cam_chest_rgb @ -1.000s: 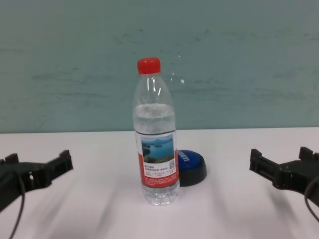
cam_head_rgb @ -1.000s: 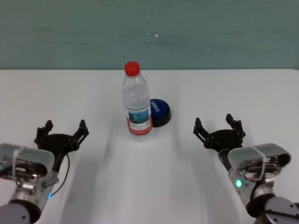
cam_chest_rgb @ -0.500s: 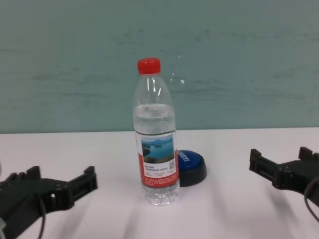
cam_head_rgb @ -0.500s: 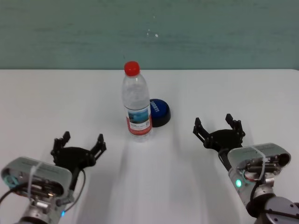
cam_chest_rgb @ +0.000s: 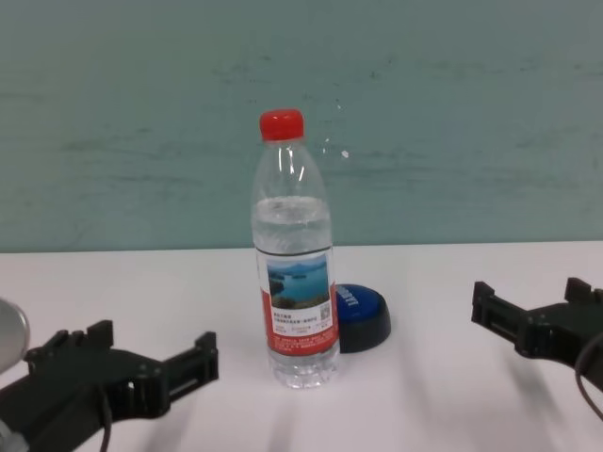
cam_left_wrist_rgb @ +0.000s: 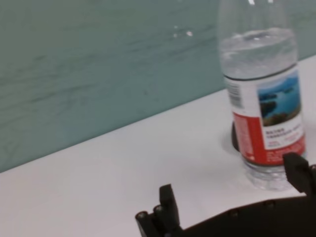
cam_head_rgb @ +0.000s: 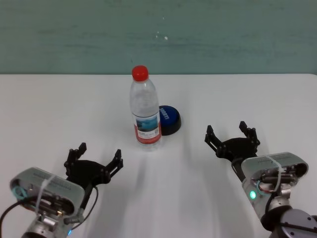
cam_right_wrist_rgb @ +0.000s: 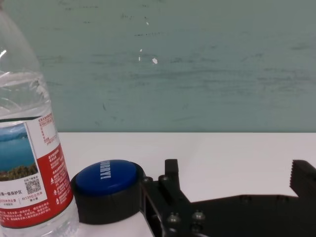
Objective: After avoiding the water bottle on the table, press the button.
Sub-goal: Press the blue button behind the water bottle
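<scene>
The water bottle (cam_head_rgb: 145, 113) stands upright mid-table, clear with a red cap; it also shows in the chest view (cam_chest_rgb: 294, 259), the left wrist view (cam_left_wrist_rgb: 264, 103) and the right wrist view (cam_right_wrist_rgb: 27, 148). The blue dome button (cam_head_rgb: 169, 119) sits just behind and right of it, half hidden in the chest view (cam_chest_rgb: 362, 315) and plain in the right wrist view (cam_right_wrist_rgb: 109, 187). My left gripper (cam_head_rgb: 95, 157) (cam_chest_rgb: 132, 363) is open and empty, near and left of the bottle. My right gripper (cam_head_rgb: 232, 135) (cam_chest_rgb: 532, 315) is open and empty, right of the button.
The white table (cam_head_rgb: 59, 104) runs wide to both sides. A teal wall (cam_head_rgb: 223, 34) stands behind the table's far edge.
My left gripper has moved right and toward the near edge, approaching the bottle's left side. The right arm, bottle and button have not moved.
</scene>
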Robot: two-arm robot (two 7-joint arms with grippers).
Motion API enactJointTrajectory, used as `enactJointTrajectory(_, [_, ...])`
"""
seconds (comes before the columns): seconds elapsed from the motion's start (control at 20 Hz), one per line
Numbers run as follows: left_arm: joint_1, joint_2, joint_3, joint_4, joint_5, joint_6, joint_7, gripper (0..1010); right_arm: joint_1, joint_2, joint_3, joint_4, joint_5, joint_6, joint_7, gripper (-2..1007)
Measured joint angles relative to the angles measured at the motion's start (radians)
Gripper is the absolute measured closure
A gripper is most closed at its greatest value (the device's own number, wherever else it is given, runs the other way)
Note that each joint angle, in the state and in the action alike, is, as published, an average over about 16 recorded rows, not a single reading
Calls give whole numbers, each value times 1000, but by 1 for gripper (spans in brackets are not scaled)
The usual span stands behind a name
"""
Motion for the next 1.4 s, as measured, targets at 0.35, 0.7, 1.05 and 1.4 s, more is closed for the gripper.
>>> enactJointTrajectory(0.35, [20, 16, -5, -13, 34, -40, -31, 10, 0, 0, 0, 0, 0, 0, 0, 1])
enactJointTrajectory(0.7, [21, 28, -26, 24, 38, -141, -58, 10, 0, 0, 0, 0, 0, 0, 0, 1])
enactJointTrajectory(1.05, [-18, 48, -48, 103, 3, -238, -105, 10, 0, 0, 0, 0, 0, 0, 0, 1])
enactJointTrajectory(1.4, [-87, 76, -48, 186, -34, -283, -158, 10, 0, 0, 0, 0, 0, 0, 0, 1])
